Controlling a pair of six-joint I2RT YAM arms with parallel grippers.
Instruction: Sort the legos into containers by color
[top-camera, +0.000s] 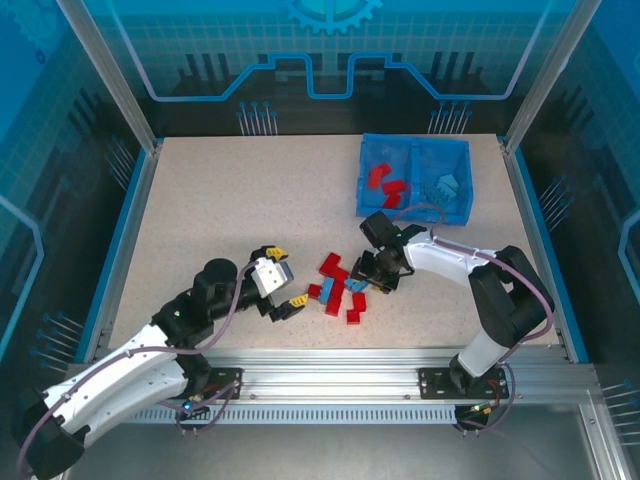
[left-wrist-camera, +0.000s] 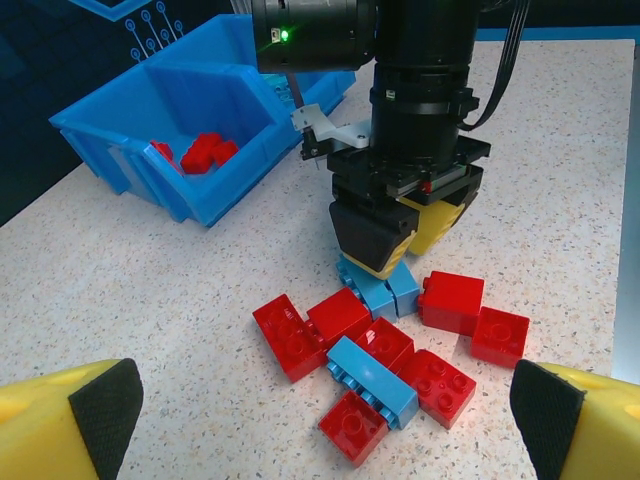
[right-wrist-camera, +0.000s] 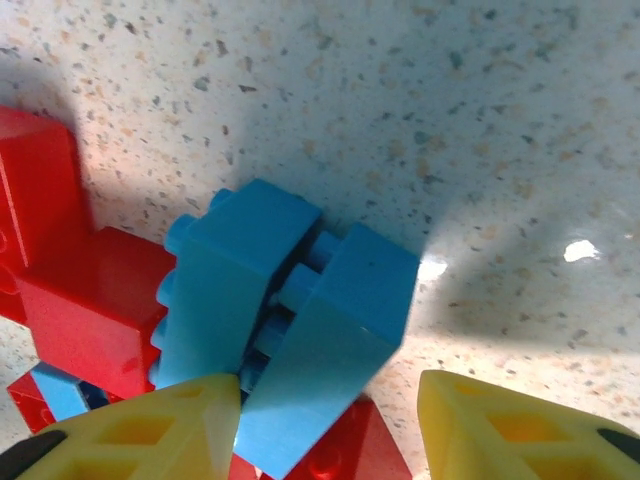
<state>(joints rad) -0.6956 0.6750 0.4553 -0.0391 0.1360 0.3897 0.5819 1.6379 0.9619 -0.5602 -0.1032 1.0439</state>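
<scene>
Right claw (left-wrist-camera: 385, 262) straddled 2 blue bricks (right-wrist-camera: 290, 340) at the pile (top-camera: 340, 290).
Its gap was narrow, 1 side touching, not yet pinching; likely bound for the bin (top-camera: 412, 150), blue side. Left claw (top-camera: 285, 280) hung wide open nearby.

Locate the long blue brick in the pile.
In the left wrist view, the long blue brick lies flat amid red bricks, at the pile's near side, closer to the camera than the right gripper.

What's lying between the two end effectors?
A loose pile of small red and light blue plastic bricks lies between the left end effector and the right end effector, clearest in the left wrist view.
</scene>
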